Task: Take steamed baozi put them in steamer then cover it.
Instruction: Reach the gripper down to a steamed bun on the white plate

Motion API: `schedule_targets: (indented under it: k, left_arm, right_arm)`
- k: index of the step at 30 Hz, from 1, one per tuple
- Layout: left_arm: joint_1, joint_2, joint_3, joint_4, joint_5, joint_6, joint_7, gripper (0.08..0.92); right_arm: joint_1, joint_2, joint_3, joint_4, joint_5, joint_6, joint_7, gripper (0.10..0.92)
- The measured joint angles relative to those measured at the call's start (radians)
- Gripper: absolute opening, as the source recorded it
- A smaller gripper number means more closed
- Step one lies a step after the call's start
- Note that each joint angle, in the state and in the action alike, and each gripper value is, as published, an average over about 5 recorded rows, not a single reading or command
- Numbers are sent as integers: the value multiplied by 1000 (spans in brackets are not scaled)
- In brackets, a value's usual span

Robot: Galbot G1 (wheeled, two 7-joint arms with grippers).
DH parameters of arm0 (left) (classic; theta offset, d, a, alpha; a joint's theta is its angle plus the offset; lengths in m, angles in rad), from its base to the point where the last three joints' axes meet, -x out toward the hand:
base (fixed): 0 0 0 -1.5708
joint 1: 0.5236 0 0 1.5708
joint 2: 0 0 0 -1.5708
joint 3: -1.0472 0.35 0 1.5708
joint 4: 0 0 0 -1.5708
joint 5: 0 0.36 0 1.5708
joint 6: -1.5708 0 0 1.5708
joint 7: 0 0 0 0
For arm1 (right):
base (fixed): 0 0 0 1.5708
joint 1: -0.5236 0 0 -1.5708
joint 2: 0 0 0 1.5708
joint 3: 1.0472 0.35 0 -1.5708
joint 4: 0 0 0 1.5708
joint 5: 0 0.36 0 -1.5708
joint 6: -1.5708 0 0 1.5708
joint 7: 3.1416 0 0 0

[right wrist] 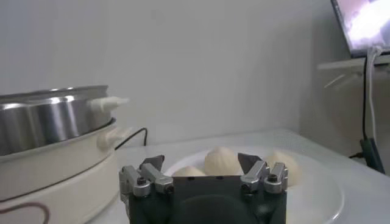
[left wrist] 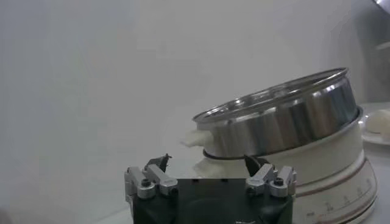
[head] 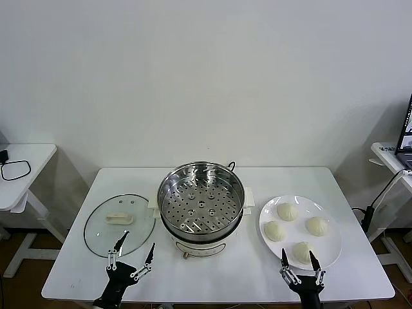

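Observation:
The steamer (head: 232,187) stands uncovered at the table's centre, its perforated tray bare. Several steamed baozi (head: 287,211) lie on a white plate (head: 331,248) to its right. The cover (head: 120,225), clear glass with a cream handle, lies flat on the table to its left. My left gripper (head: 138,239) hangs open at the front edge, just before the cover, holding nothing. My right gripper (head: 297,252) is open in front of the nearest baozi (head: 302,252). In the right wrist view the gripper (right wrist: 200,159) faces the baozi (right wrist: 220,161). In the left wrist view the gripper (left wrist: 206,159) faces the steamer (left wrist: 286,115).
The white table (head: 212,277) ends just behind both grippers. A black cord (head: 230,166) leaves the steamer at the back. A side table (head: 19,174) stands far left. Another table with a laptop (head: 405,138) is far right.

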Motion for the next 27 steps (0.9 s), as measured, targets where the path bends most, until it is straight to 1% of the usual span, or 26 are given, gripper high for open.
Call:
schedule_targets:
  k: [2, 8, 13, 16, 19, 21, 27]
  left_arm:
    - [-1, 0, 2, -3, -2, 0, 0, 823]
    - [-8, 2, 12, -23, -17, 4, 0, 823]
    - [-12, 4, 17, -45, -25, 11, -4, 823]
    - [-15, 4, 19, -56, -29, 14, -6, 823]
    - [-16, 4, 21, -64, -33, 16, -8, 823]
    - [-16, 5, 21, -67, -35, 16, -9, 823]
    - [-19, 3, 23, -72, -38, 21, -13, 823]
  right_arm:
    - [17, -7, 3, 2, 1, -18, 7, 823]
    - [157, -73, 6, -12, 39, -137, 40, 823]
    - [321, -155, -28, -80, 116, -223, 49, 823]
    - [429, -214, -70, -142, 171, -259, 29, 823]
    - [535, -281, -125, -216, 217, -288, -31, 823]
    - [603, -328, -166, -267, 236, -305, -96, 823]
    - [814, -458, -322, -428, 237, -340, -373, 823]
